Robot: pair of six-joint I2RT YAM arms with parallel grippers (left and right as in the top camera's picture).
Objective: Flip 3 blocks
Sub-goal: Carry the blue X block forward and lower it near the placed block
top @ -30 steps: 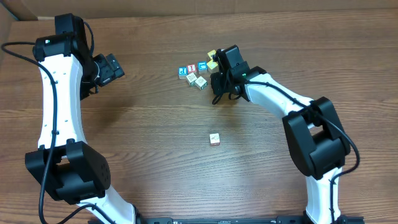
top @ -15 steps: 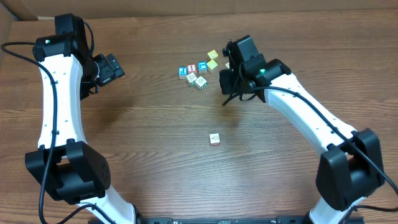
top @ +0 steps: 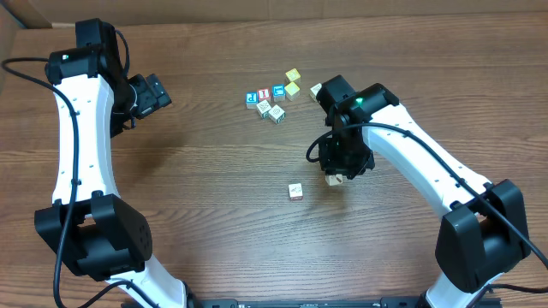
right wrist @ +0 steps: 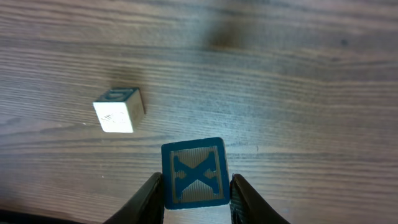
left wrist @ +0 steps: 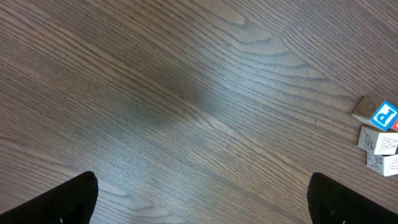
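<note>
The right gripper (right wrist: 196,194) is clamped on the X block (right wrist: 194,173), a small wooden cube whose visible face is pale and ridged with a blue X inside a blue square border. One black finger presses each side of it. The cube is held clear of the table (top: 197,197). Ahead of those fingers and off to their left, near but clear of them, a cream block (right wrist: 118,111) sits alone on the board. It is a light wood cube with a dark letter on one face and sharp corners, and it is turned slightly askew. The table is brown laminate with long, wavy wood grain and a dull sheen. Nothing lies between the held cube and the cream one. Well beyond the right gripper, a cluster (top: 272,103) of small cubes lies loosely bunched, among them a blue P block (top: 251,99), two yellow cubes (top: 293,82) and some cream ones. The left gripper (left wrist: 202,198) hangs over bare board with its fingers spread wide apart and nothing between them. The P block and two cream cubes sit far off to one side of it, at the edge of its wrist view.
</note>
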